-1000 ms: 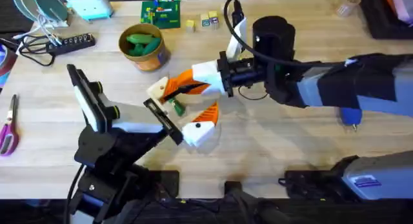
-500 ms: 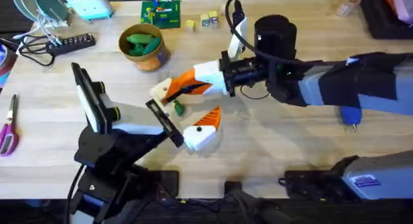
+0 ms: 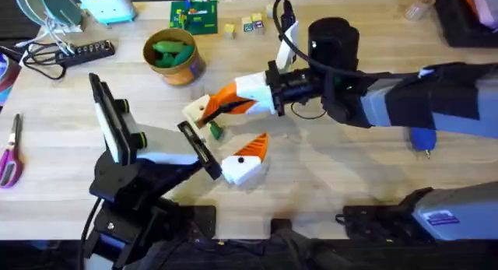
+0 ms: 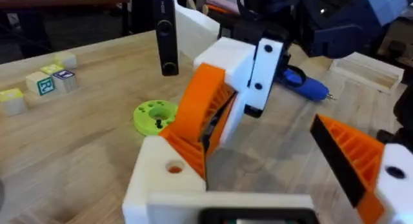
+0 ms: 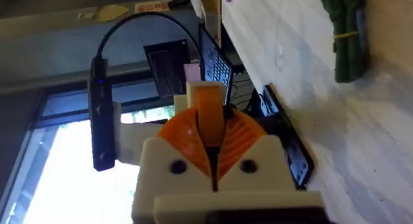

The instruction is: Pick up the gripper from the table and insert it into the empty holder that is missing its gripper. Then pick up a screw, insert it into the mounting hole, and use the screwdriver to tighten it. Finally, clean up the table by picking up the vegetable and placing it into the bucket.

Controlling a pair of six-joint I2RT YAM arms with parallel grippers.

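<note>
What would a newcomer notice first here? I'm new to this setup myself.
Mid-table, the right pincer, white with orange pads, is shut on a small orange gripper. Just below it sits the left pincer. A tan bucket holding green pieces stands towards the back, left of centre.

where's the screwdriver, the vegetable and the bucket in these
screwdriver (image 4: 304, 86), left wrist view, on its blue handle
vegetable (image 5: 348, 37), right wrist view, on its dark green body
bucket (image 3: 189, 68), overhead view, on its tan-orange wall

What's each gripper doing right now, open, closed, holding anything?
Left gripper: open, holding nothing.
Right gripper: shut on the orange gripper wedge.
</note>
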